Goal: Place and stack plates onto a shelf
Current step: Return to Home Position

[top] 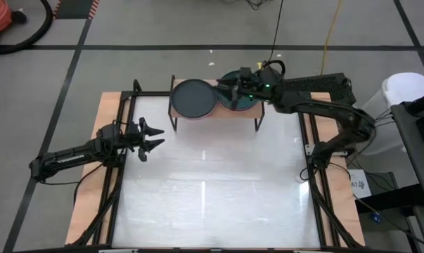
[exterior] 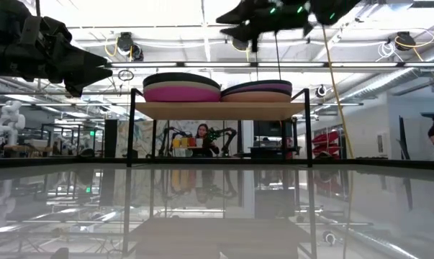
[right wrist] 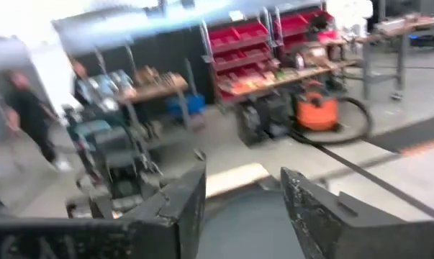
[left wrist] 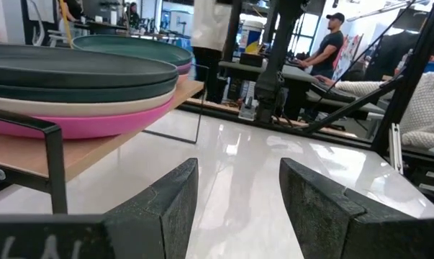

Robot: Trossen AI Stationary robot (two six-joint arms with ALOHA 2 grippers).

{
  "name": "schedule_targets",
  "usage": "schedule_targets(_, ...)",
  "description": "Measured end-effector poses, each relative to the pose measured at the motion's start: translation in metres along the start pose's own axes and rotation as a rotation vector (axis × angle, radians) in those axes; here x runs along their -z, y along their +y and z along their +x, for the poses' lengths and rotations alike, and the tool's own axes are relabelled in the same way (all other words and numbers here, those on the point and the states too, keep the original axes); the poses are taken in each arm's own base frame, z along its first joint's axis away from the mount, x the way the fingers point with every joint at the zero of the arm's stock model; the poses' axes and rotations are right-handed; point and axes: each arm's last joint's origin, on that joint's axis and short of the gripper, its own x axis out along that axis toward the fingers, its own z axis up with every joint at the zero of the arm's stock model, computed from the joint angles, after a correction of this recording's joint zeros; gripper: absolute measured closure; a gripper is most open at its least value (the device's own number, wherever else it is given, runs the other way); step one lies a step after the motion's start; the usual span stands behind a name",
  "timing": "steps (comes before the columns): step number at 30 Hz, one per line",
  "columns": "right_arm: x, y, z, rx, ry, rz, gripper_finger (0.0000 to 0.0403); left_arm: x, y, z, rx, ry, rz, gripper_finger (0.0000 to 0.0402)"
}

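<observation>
The shelf [top: 261, 112] [exterior: 220, 110], a light-wood board on thin black legs, stands at the table's far edge with two plate stacks on it. The left stack [top: 194, 98] [exterior: 181, 86] [left wrist: 80, 79] has a dark grey plate on top and a magenta one at the bottom. The right stack [top: 248, 104] [exterior: 258, 90] [left wrist: 130, 47] is topped by a teal plate [right wrist: 252, 223]. My right gripper [top: 224, 90] [exterior: 227, 25] [right wrist: 242, 176] hovers open above the right stack, clear of it. My left gripper [top: 157, 138] [left wrist: 238, 169] is open over the table's left side, short of the shelf.
The glossy white tabletop [top: 212, 183] stretches from the shelf to the near edge. Black frame rails [top: 120, 140] run along both sides of the table. Beyond the far edge, people [left wrist: 332, 39] and workbenches fill the room.
</observation>
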Motion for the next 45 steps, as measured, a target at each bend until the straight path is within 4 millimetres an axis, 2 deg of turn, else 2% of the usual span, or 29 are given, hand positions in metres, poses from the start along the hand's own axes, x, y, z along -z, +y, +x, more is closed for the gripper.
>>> schedule_targets(6,-0.024,0.034,-0.053,0.158,0.172,-0.155,0.0286,-0.006,-0.001,-0.001,0.009,-0.022,0.065,0.0202)
schedule_targets(10,-0.026,0.056,-0.09,0.208,0.212,-0.228,0.033,-0.007,-0.002,-0.001,0.01,-0.025,0.06,0.0202)
schedule_targets(15,-0.009,0.078,-0.129,0.104,0.102,-0.263,0.0391,-0.009,-0.002,-0.001,0.005,-0.041,0.126,0.0202)
schedule_targets(22,0.035,0.082,-0.17,0.026,-0.018,-0.269,0.04,-0.01,-0.002,-0.001,0.004,-0.051,0.116,0.0202)
schedule_targets(27,0.068,0.078,-0.186,-0.005,-0.049,-0.251,0.0402,-0.01,-0.002,-0.001,0.004,-0.05,0.114,0.0202)
schedule_targets(35,0.12,0.067,-0.197,-0.013,-0.078,-0.236,0.0403,-0.009,-0.002,-0.001,0.003,-0.043,0.102,0.0202)
schedule_targets(39,0.138,0.063,-0.2,-0.012,-0.063,-0.237,0.0403,-0.009,-0.002,-0.001,0.003,-0.04,0.099,0.0202)
schedule_targets(45,0.153,0.059,-0.203,-0.006,-0.015,-0.229,0.0403,-0.009,-0.002,-0.001,0.003,-0.041,0.099,0.0202)
